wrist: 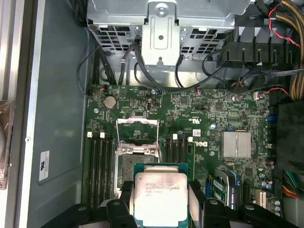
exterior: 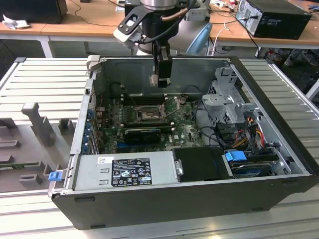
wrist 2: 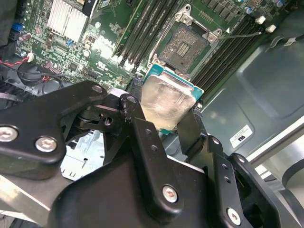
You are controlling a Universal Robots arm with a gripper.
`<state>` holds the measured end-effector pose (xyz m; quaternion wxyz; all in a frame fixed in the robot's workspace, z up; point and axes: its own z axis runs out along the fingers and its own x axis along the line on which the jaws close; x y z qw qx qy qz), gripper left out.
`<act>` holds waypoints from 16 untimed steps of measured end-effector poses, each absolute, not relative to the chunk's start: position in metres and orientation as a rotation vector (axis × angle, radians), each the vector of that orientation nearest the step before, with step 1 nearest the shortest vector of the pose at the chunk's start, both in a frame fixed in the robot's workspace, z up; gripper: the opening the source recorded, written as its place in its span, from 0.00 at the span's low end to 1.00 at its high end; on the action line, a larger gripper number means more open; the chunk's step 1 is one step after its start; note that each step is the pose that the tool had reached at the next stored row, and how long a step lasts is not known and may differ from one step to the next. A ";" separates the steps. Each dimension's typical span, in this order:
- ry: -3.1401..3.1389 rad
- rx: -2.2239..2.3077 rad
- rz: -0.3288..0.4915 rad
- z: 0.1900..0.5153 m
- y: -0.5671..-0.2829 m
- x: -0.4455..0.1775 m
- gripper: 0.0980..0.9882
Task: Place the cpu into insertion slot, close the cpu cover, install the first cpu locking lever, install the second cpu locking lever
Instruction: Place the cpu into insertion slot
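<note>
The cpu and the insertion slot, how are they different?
The cpu has a shiny silver top; the insertion slot has a dark centre. The cpu is held above the board by the gripper; the insertion slot sits on the green board, empty. Both are square.

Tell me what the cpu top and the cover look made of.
The cpu top looks like metal, silver-beige with a dull sheen; its rim is green, likely circuit board. The cover looks like thin bare sheet metal, silver and bright along its edges.
</note>
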<state>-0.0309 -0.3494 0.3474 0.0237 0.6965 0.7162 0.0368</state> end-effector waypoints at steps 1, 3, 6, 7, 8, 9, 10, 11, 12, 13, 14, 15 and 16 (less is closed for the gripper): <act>2.217 2.156 0.114 0.347 -0.349 -0.031 0.50; 2.216 2.157 0.113 0.347 -0.349 -0.031 0.50; 2.216 2.158 0.113 0.346 -0.349 -0.031 0.50; 2.216 2.158 0.113 0.346 -0.349 -0.031 0.50; 2.216 2.158 0.112 0.345 -0.349 -0.031 0.50; 2.216 2.158 0.112 0.345 -0.349 -0.031 0.50; 2.215 2.159 0.112 0.345 -0.349 -0.031 0.50; 2.215 2.159 0.112 0.345 -0.349 -0.031 0.50; 2.215 2.159 0.112 0.345 -0.349 -0.031 0.50; 2.215 2.160 0.112 0.345 -0.349 -0.031 0.50; 2.215 2.160 0.111 0.344 -0.349 -0.031 0.50; 2.215 2.160 0.111 0.344 -0.349 -0.031 0.50; 2.215 2.161 0.110 0.344 -0.349 -0.031 0.50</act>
